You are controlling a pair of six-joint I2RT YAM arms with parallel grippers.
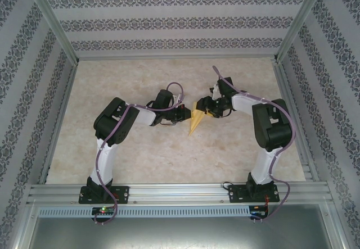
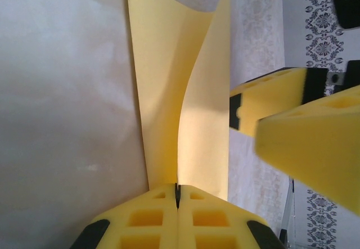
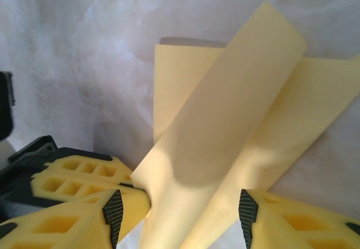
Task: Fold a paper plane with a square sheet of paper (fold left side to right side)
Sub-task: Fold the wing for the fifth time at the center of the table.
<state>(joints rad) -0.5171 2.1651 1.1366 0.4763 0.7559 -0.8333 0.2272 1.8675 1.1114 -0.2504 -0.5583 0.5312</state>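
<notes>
Pinching the left side of the creased yellow paper sheet [image 2: 169, 91], the left claw [image 2: 177, 201] is closed on it at the centre of the bench [image 1: 169, 159]; the right claw [image 3: 180, 218] stands open, its jaws apparently straddling a raised flap.

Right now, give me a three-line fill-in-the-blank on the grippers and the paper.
1. The left gripper is ___ on the sheet of paper.
2. The right gripper has its jaws ___, with a raised flap of the sheet between them.
3. In the top view the sheet lies ___ the two grippers.
Missing words: shut; open; between.
</notes>
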